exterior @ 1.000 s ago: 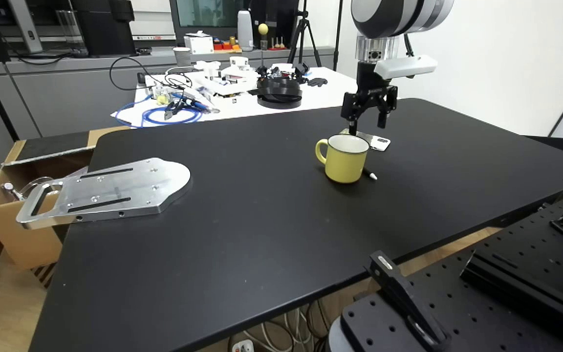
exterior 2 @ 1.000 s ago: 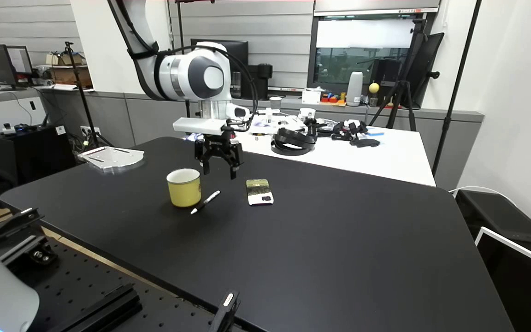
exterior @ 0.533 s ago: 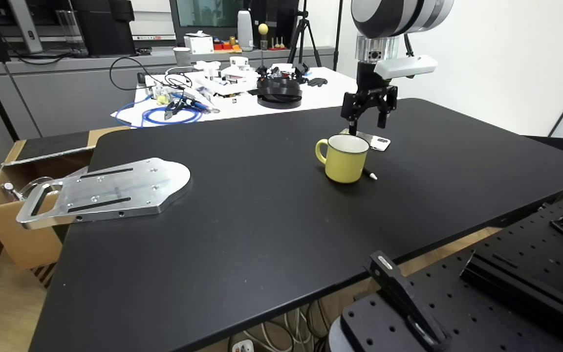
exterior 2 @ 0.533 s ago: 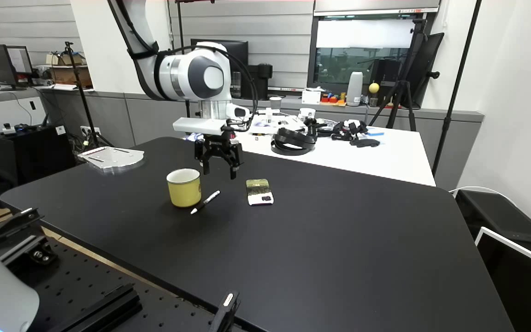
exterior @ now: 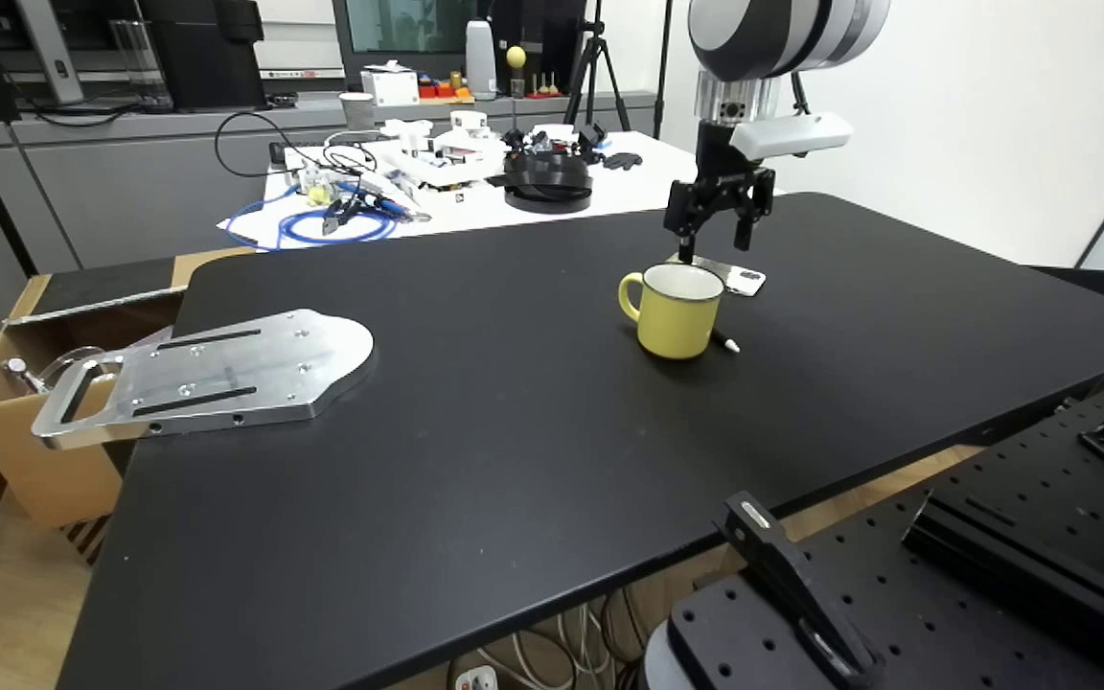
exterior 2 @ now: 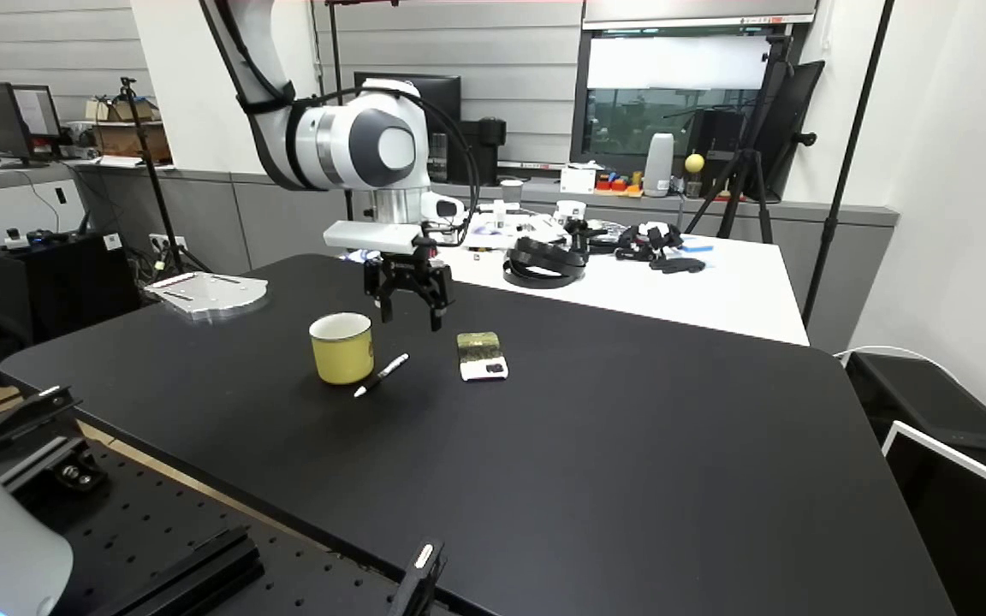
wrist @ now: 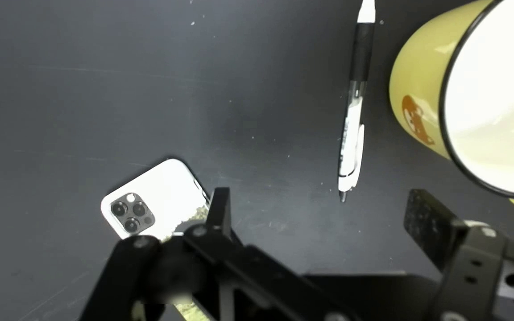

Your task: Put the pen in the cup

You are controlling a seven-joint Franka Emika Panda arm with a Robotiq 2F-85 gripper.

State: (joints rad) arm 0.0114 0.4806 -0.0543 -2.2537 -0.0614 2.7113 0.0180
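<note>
The pen, white and black, lies flat on the dark table beside the cup, apart from it. It shows whole in an exterior view (exterior 2: 382, 375) and in the wrist view (wrist: 353, 111); in an exterior view (exterior: 726, 341) the cup hides most of it. The cup, a yellow mug with a white inside, stands upright in both exterior views (exterior: 675, 324) (exterior 2: 342, 354) and at the right of the wrist view (wrist: 420, 84). My gripper (exterior: 715, 250) (exterior 2: 411, 321) (wrist: 319, 196) is open and empty above the table, with the pen's clicker end ahead between the fingertips in the wrist view.
A phone (wrist: 163, 191) lies by the left finger in the wrist view and on the table in both exterior views (exterior: 746, 281) (exterior 2: 483, 365). A metal plate (exterior: 217, 369) (exterior 2: 210, 293) lies at the table's edge. A cluttered white table (exterior 2: 733, 299) stands behind.
The arm and open gripper have shifted very slightly. The pen, cup and phone have not moved.
</note>
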